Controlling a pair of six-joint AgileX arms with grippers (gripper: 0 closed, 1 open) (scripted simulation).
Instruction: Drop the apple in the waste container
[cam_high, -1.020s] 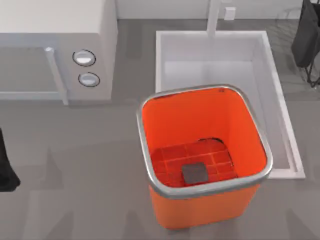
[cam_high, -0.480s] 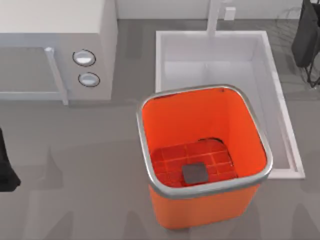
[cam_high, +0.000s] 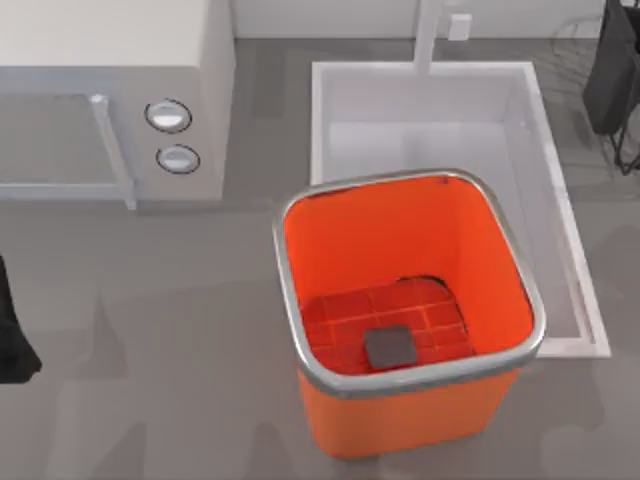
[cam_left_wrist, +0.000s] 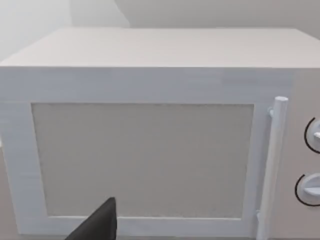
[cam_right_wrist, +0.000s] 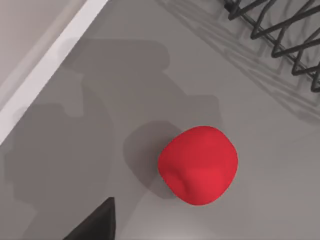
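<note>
Apple (cam_right_wrist: 198, 165): smooth, red, roundish, slightly lumpy, lying free on grey counter (cam_right_wrist: 150, 90) under right wrist camera, wire rack (cam_right_wrist: 280, 30) near. Bin (cam_high: 405, 290) orange, silver rim, mid-table. Right arm (cam_high: 612, 70) at 2 o'clock, left arm (cam_high: 12, 335) at 9; finger state of both: cannot tell.

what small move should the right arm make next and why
Probably lower the right hand straight toward the apple to get around it. The right wrist view looks down on the apple lying free on the grey counter, beside a black wire rack, with nothing gripping it. The orange bin holds just a grey pad.
</note>
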